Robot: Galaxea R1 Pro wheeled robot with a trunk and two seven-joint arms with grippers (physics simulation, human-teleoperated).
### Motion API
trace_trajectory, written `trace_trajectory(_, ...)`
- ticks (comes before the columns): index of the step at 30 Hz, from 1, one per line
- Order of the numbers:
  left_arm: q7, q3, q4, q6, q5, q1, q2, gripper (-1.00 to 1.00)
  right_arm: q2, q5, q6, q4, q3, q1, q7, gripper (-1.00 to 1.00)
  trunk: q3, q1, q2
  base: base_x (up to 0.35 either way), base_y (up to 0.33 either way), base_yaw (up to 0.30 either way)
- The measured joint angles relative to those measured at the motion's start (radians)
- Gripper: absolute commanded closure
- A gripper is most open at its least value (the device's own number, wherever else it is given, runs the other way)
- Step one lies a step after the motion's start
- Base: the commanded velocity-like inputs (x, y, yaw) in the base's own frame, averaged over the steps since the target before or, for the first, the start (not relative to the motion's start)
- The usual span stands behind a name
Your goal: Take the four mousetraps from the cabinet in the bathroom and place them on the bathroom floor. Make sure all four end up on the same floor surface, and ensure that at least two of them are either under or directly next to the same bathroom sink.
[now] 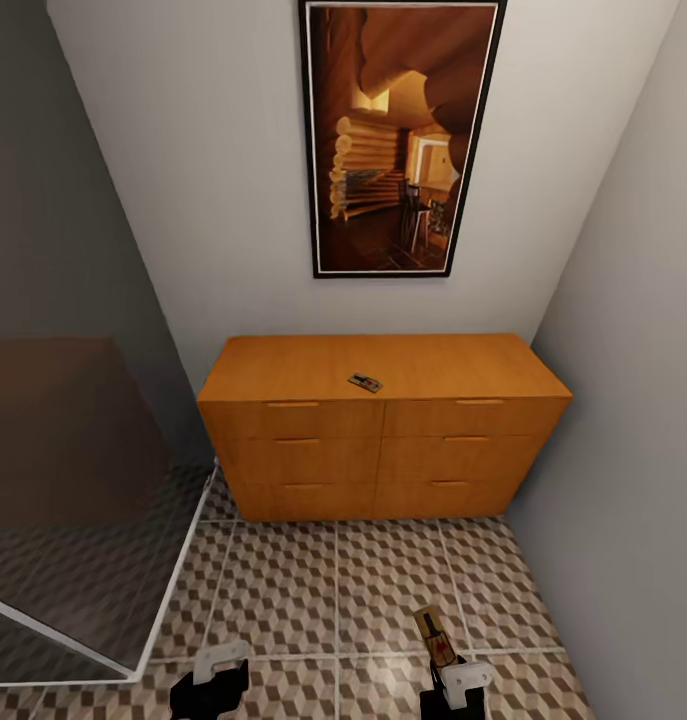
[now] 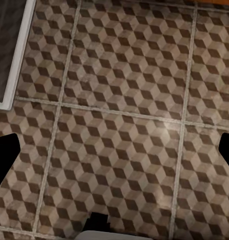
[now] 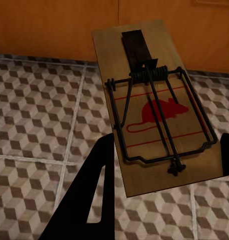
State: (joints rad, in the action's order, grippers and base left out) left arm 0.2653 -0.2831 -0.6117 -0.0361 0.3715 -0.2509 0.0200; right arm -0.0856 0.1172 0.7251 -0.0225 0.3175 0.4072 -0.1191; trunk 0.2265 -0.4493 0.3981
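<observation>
Nearest to me, at the bottom of the head view, my right gripper is clamped on a mousetrap; in the right wrist view the same trap fills the space between the two dark fingers, a tan wooden board with black wire spring and bar and a red mouse printed on it, held above the floor and reaching forward toward the chest; my left gripper sits level with the right one, and in the left wrist view its fingers stand wide apart at the two edges with nothing between them but tiles; the bathroom floor under both arms is the brown, tan and white cube pattern with pale grout lines; to my left a white-edged glass panel stands on that floor with a dark enclosure behind it; further on, the cabinet stands against the back wall, orange-brown, six drawers in two columns, all shut as far as I can see; a second mousetrap lies flat on its top, near the front edge and about midway along; above it a dark-framed picture hangs on the wall.
</observation>
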Motion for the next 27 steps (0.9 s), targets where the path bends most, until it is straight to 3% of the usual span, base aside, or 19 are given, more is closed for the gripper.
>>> trace_trajectory(27,-0.001,0.000,0.006,0.001,0.001,0.000,0.001,-1.00,0.003,-0.002,0.000,0.000,0.000,0.000,0.000,1.00,0.000,0.000,0.000,0.003,-0.002,0.000)
